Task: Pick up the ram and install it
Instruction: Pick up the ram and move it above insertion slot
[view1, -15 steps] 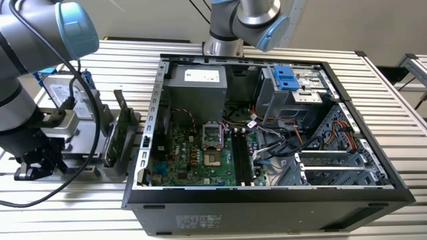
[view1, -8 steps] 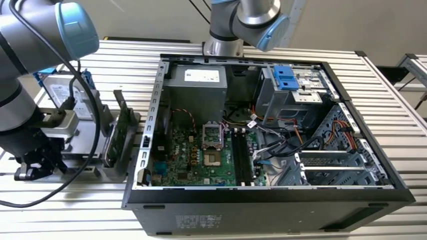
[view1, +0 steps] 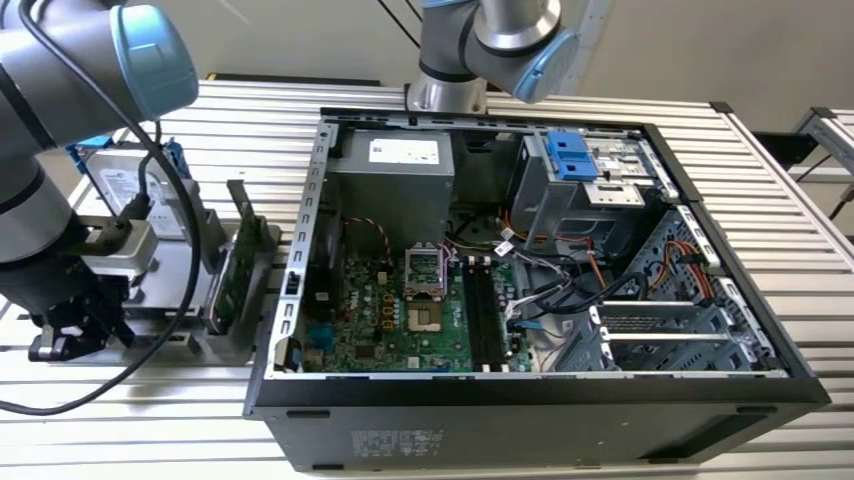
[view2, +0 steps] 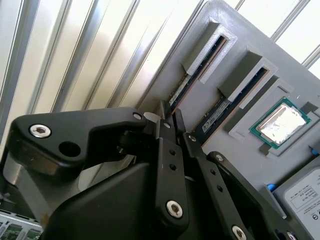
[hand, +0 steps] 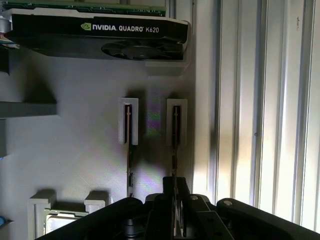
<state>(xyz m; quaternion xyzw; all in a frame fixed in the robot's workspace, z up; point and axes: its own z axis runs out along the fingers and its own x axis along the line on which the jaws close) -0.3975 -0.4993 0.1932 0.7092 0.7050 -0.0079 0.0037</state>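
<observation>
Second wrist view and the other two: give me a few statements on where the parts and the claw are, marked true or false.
1. Two thin dark ram sticks stand in slots of the grey plastic holder. True.
2. The black claw hangs over the green motherboard. False: it is at one ram stick in the holder.
3. A square silver-topped processor lies in a recess of the holder. True.
4. The black computer case is closed. False: its side is open.
</observation>
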